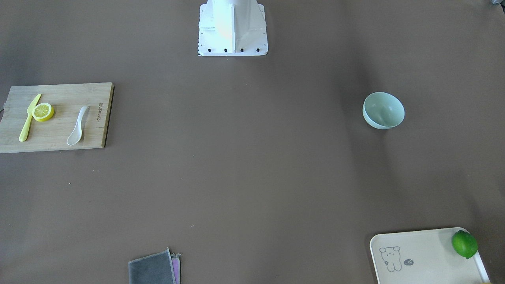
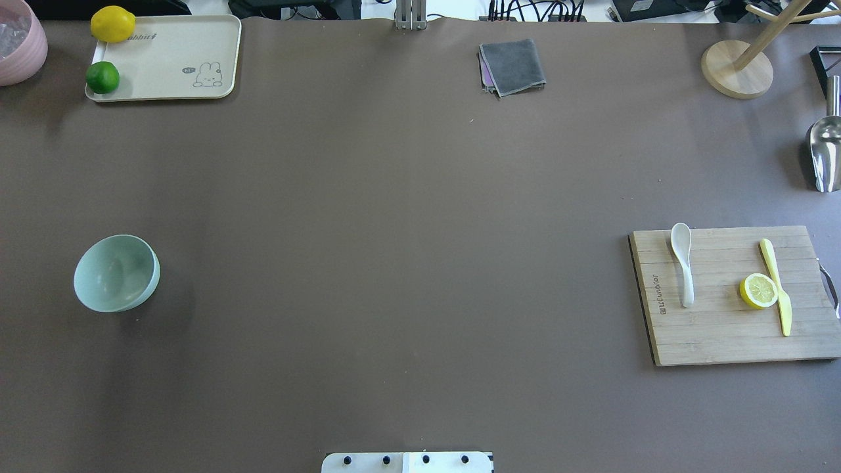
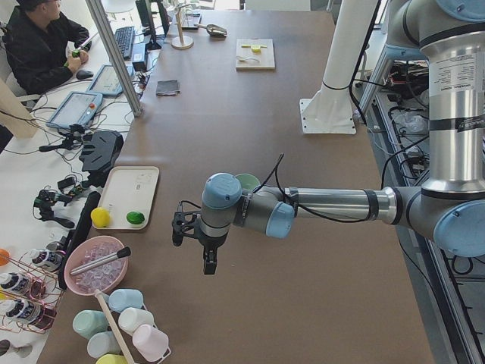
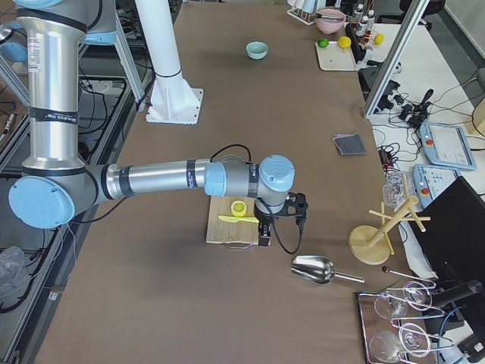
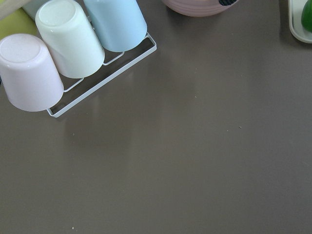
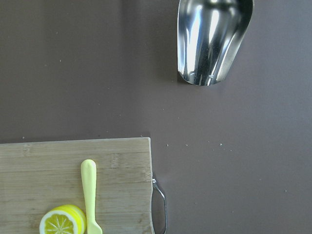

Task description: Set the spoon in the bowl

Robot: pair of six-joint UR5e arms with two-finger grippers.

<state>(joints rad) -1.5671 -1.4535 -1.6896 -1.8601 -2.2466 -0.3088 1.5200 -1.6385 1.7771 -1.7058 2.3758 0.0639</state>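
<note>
The white spoon (image 2: 683,263) lies on the wooden cutting board (image 2: 723,335) at the table's right side, scoop toward the far edge; it also shows in the front view (image 1: 77,126). The mint-green bowl (image 2: 117,272) stands alone at the table's left side and also shows in the front view (image 1: 383,110). My left gripper (image 3: 206,258) hangs above the table's left end, past the bowl. My right gripper (image 4: 276,224) hangs over the board's outer end, away from the spoon. Both grippers show only in the side views, so I cannot tell whether they are open or shut.
A yellow knife (image 2: 776,286) and a lemon half (image 2: 759,291) share the board. A metal scoop (image 2: 824,148) and a wooden stand (image 2: 736,69) are at the far right. A grey cloth (image 2: 512,66) and a cream tray (image 2: 164,59) with a lemon and a lime lie at the far edge.
</note>
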